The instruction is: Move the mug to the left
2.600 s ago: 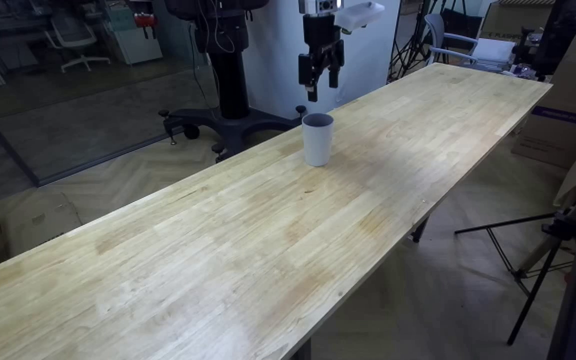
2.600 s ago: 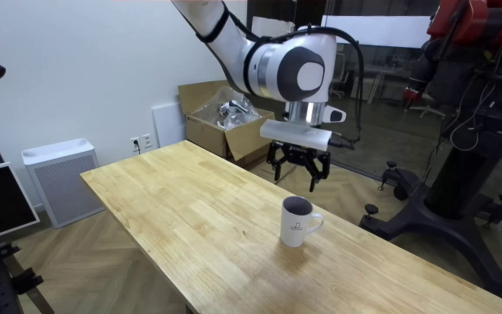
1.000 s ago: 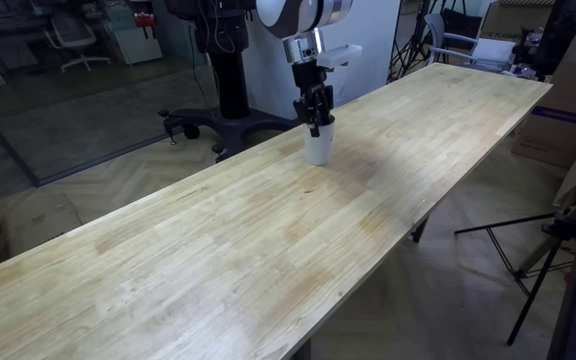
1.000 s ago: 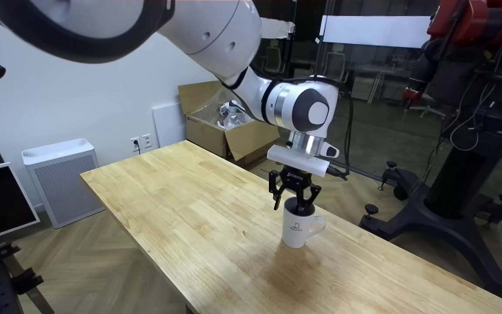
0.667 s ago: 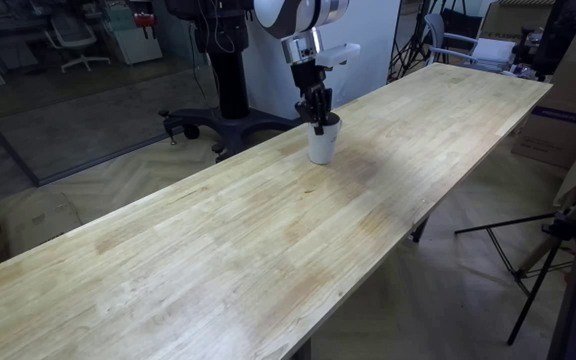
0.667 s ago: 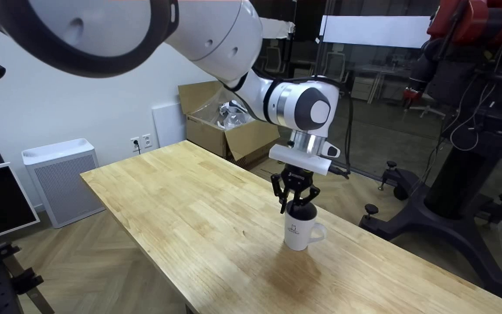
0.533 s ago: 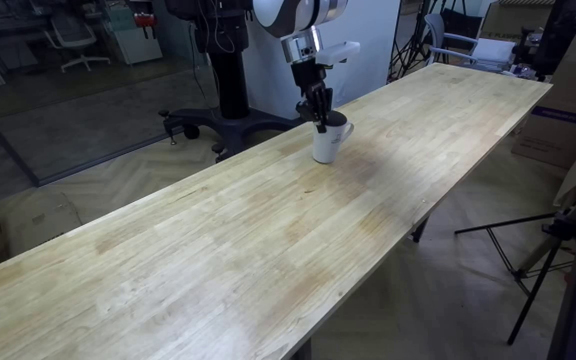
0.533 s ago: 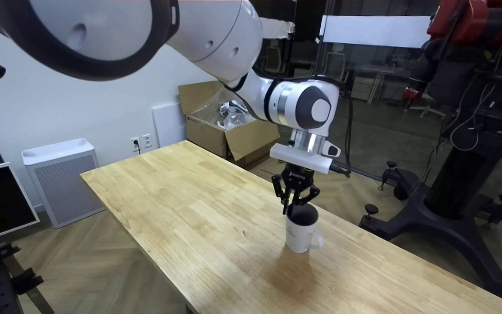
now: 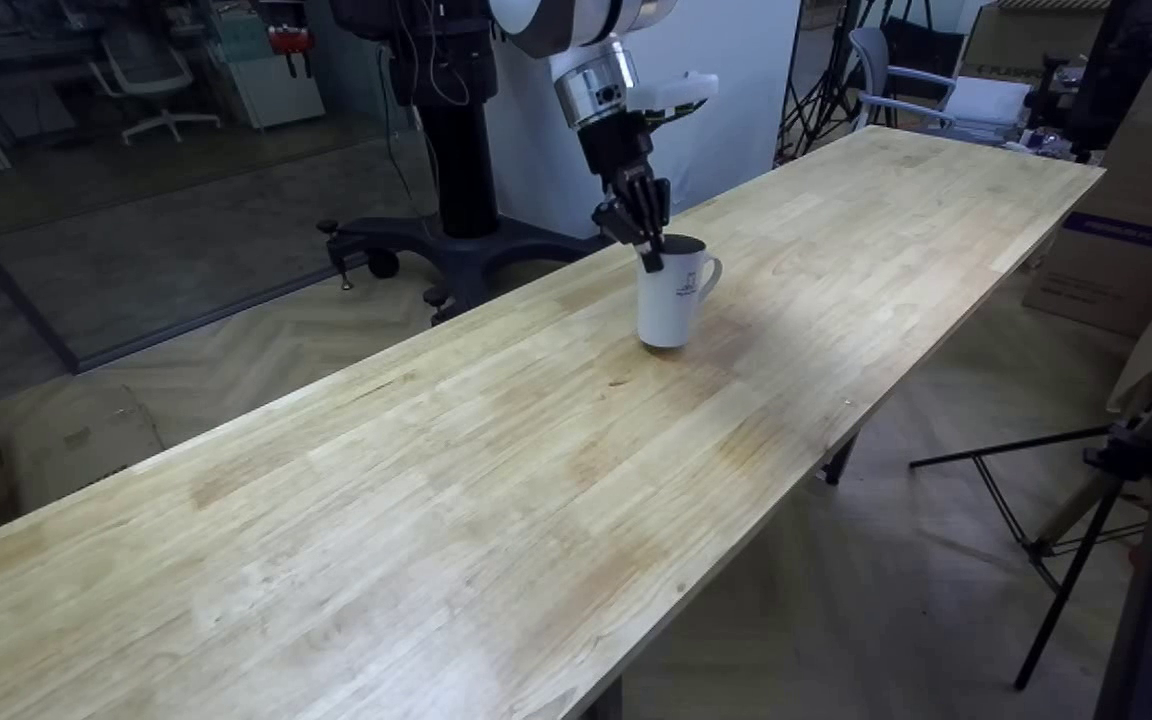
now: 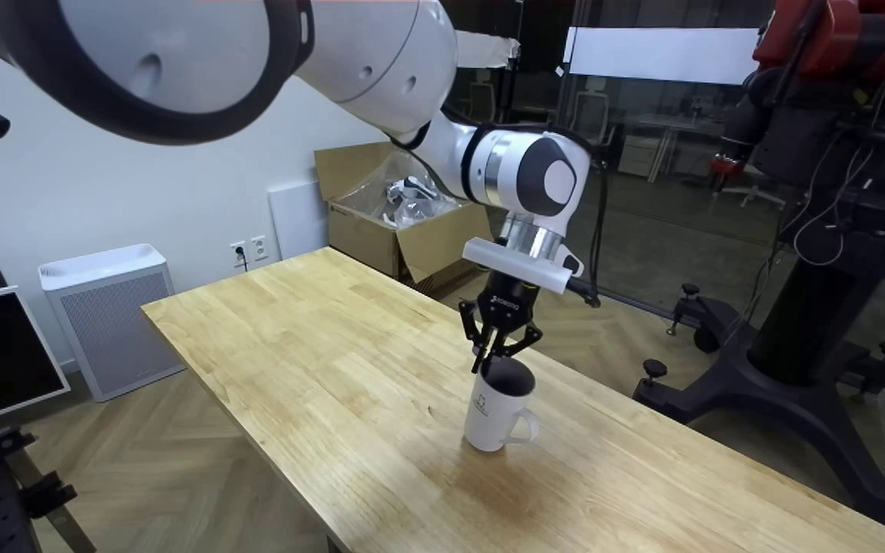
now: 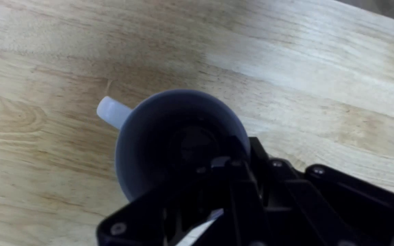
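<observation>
The white mug [image 9: 669, 305] shows in both exterior views, its printed side and handle [image 10: 525, 427] visible. It leans slightly, and a thin dark shadow under its base suggests it is just off the wood, though I cannot be sure. My gripper [image 10: 482, 364] is shut on the mug's rim, one finger inside and one outside the wall. From above, the wrist view looks into the mug's dark interior [image 11: 183, 136], handle pointing to the upper left. The fingers [image 11: 257, 147] pinch the rim at the lower right; the inner fingertip is hard to make out in the dark.
The long wooden table [image 9: 416, 480] runs beneath. Beyond its edge stand a wheeled black stand [image 9: 466, 235] with another robot, and an open cardboard box [image 10: 381, 238]. A tripod [image 9: 1066, 560] is on the floor beside the table.
The jaws came together on the mug's rim over the last second. The mug turned, bringing its handle round, then tilted and shifted leftward in an exterior view along with the gripper.
</observation>
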You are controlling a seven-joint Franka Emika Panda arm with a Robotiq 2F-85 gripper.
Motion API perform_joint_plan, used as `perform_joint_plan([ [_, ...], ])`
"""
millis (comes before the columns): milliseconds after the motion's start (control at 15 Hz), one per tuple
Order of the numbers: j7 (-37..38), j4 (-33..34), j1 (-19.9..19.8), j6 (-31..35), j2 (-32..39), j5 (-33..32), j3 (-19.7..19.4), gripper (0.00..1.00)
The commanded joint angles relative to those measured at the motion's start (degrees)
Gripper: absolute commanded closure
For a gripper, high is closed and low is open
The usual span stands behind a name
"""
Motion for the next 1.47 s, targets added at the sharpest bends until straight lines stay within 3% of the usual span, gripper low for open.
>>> perform_joint_plan([
  [0, 0.04, 2.27, 0.9, -8.28, -0.83, 0.22, 1.03, 0.98],
  [533, 9.08, 6.11, 4.91, -9.46, 2.49, 1.6, 1.1, 0.98],
  [1000, 19.08, 5.19, 7.74, -2.14, 3.75, 3.04, 0.32, 0.98],
  [1400, 23.41, 4.87, 7.93, -1.59, 3.46, 3.63, 0.59, 0.98],
])
